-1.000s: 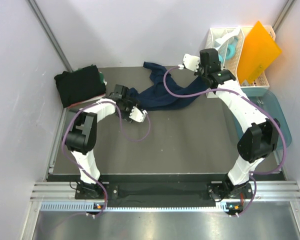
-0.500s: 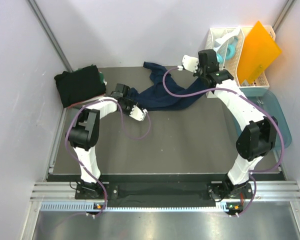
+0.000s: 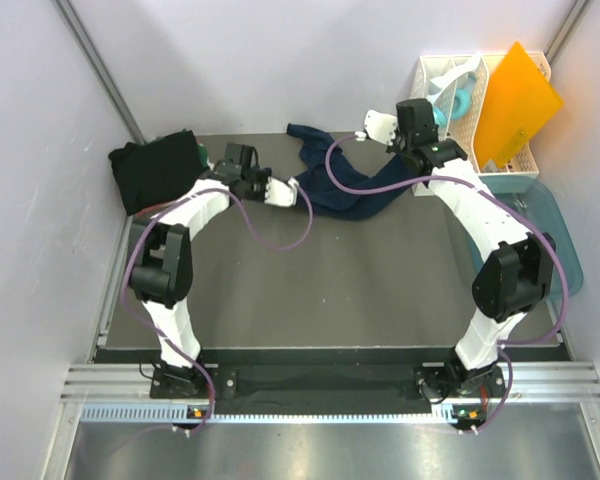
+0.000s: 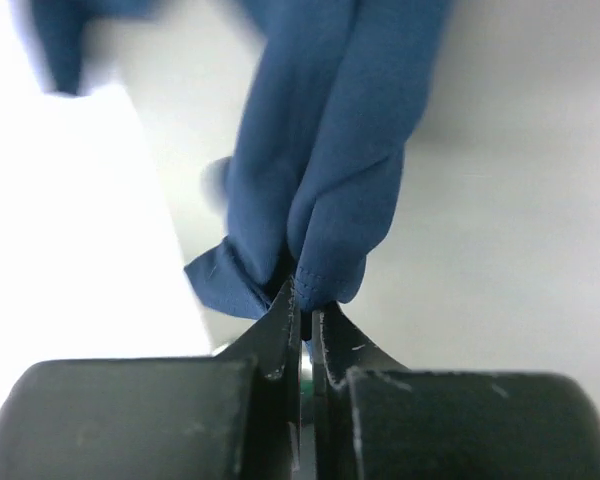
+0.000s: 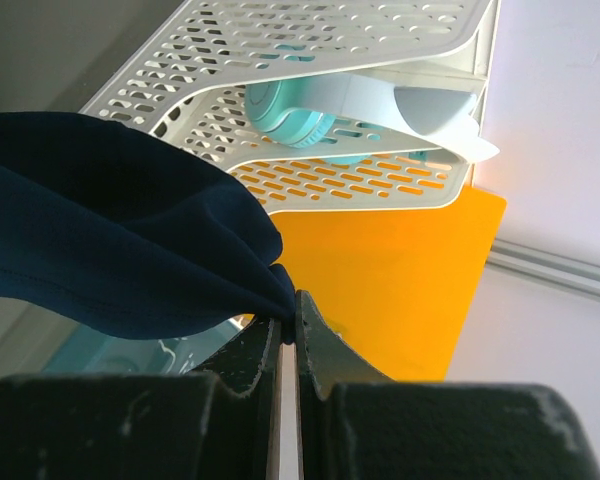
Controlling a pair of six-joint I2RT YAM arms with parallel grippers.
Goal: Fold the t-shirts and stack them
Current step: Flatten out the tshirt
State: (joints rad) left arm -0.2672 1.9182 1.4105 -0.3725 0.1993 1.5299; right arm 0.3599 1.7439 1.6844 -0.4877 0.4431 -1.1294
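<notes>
A navy t-shirt (image 3: 348, 188) lies crumpled at the back middle of the table, stretched between both arms. My left gripper (image 3: 292, 190) is shut on its left edge; the left wrist view shows a fold of blue cloth (image 4: 325, 200) pinched between the closed jaws of the left gripper (image 4: 305, 305). My right gripper (image 3: 366, 134) holds the shirt's far right part. In the right wrist view the right gripper (image 5: 288, 305) is shut on the dark cloth (image 5: 120, 230). Folded dark t-shirts (image 3: 160, 170) sit stacked at the back left corner.
A white slotted rack (image 3: 458, 120) with a teal item (image 5: 290, 110) stands at the back right, with an orange sheet (image 3: 520, 100) leaning on it. A teal tub (image 3: 560, 235) lies by the right edge. Walls close in at the back and both sides.
My left gripper has closed on the navy shirt's left edge and moved toward the back, pulling that edge with it. The right arm has barely moved.
</notes>
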